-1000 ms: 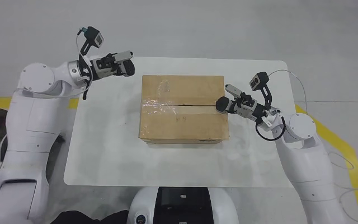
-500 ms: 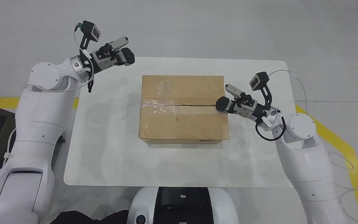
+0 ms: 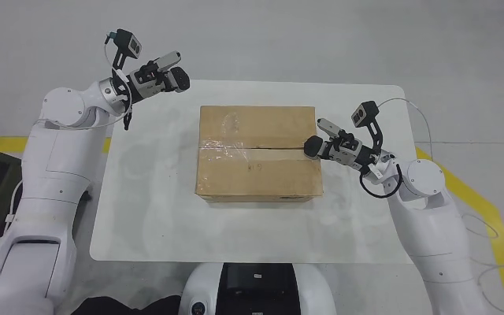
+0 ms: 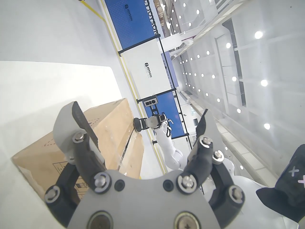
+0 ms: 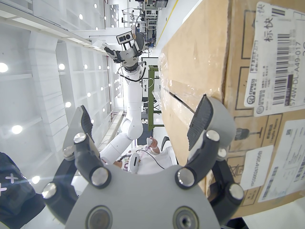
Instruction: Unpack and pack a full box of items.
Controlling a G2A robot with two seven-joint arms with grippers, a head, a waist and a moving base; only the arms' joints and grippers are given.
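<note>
The closed brown cardboard box sits near the middle of your white, round-cornered table. Its long sides run across the table. Both top flaps are down and meet at a centre seam, which is only partly covered by a strip of clear tape. In the right wrist view, white shipping labels are stuck on the end face of the box.

Your right gripper is at that labelled end, level with the seam. Its jaws are spread wide and hold nothing. In its own wrist view the right gripper has one ribbed pad at the top edge of the box end, while the other finger stands out in open air. The top view shows the lower finger right at the box's edge. You cannot tell from these views whether it presses on the cardboard or sits just beside it.

Your left gripper is raised near the far left corner of the table, well apart from the box. Its jaws are also wide apart and empty. From its wrist view, the left gripper points along the length of the box, over bare tabletop, with the right gripper at the far end.
</note>
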